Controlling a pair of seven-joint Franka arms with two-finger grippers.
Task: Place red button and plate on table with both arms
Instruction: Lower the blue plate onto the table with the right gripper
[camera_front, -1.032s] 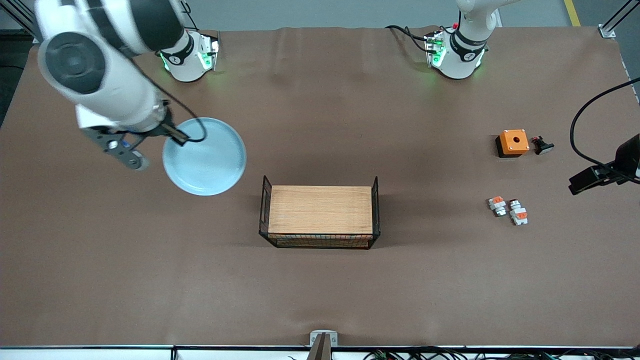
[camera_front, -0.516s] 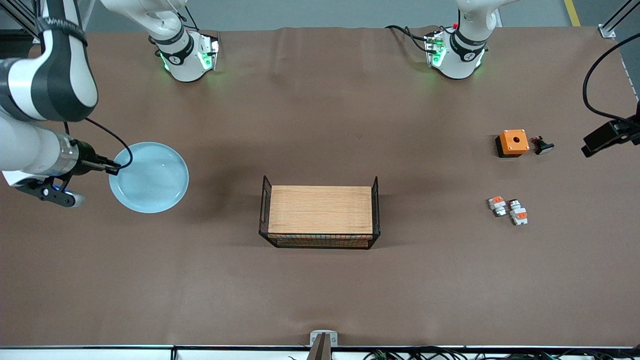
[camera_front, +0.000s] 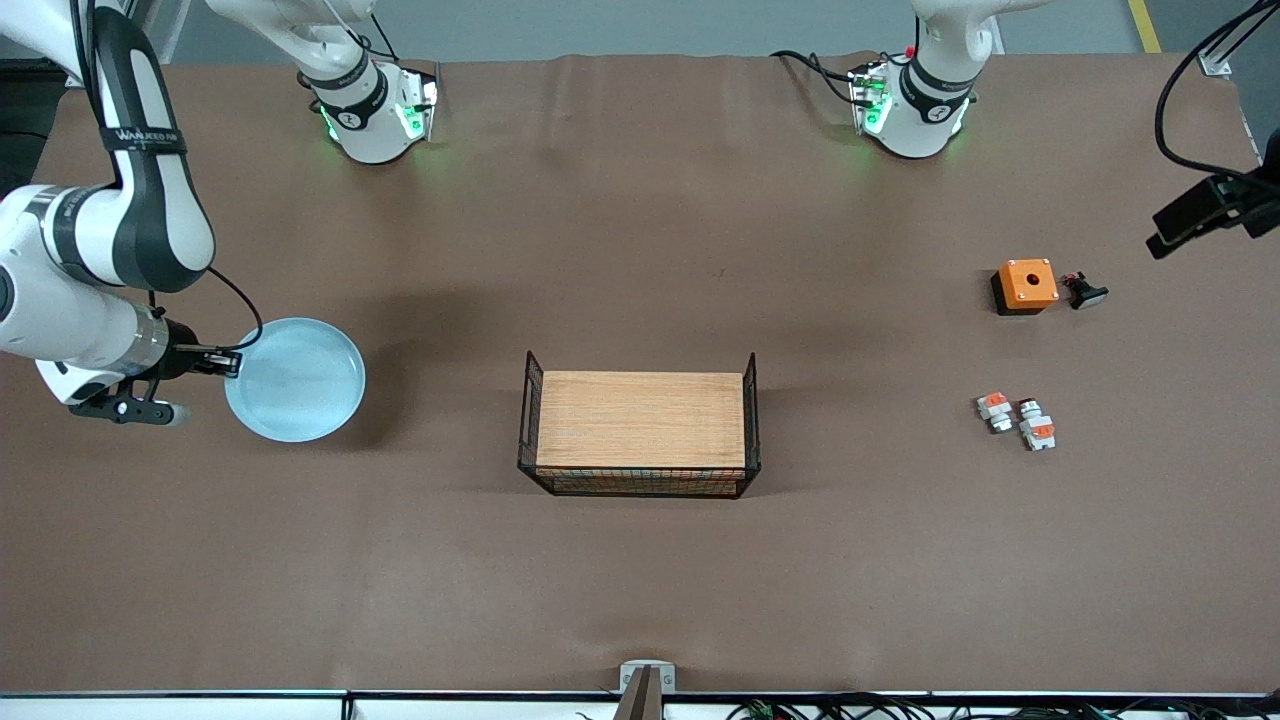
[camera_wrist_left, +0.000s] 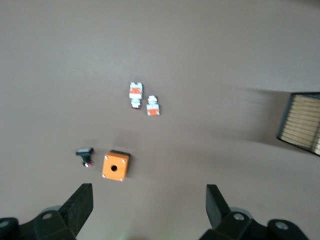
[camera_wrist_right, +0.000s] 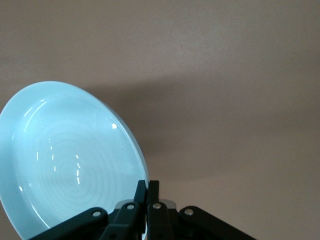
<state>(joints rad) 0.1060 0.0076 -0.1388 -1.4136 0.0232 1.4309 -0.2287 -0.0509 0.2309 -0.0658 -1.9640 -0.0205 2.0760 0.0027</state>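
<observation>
The pale-blue plate (camera_front: 297, 380) (camera_wrist_right: 65, 160) is at the right arm's end of the brown table (camera_front: 640, 580), low over it, with a shadow beside it. It does not touch the sheet. My right gripper (camera_front: 232, 366) (camera_wrist_right: 148, 184) is shut on the plate's rim. A small connector-like piece lies on the table at the left arm's end, white with an orange patch. My left gripper (camera_wrist_left: 148, 189) hangs open and empty high above that area. In the front view only a black part of its hand (camera_front: 1200, 212) shows.
A shorter white-orange piece (camera_front: 994, 410) (camera_wrist_left: 153, 106) lies beside the longer one. An orange box with a hole (camera_front: 1025, 285) (camera_wrist_left: 116, 166) and a small black part (camera_front: 1085, 292) sit farther from the camera. A wood-topped black wire rack (camera_front: 640, 432) stands mid-table.
The right arm has swung the plate down and out toward its end of the table, nearer the camera. The left hand has drifted up in the front view. The small parts have not moved.
</observation>
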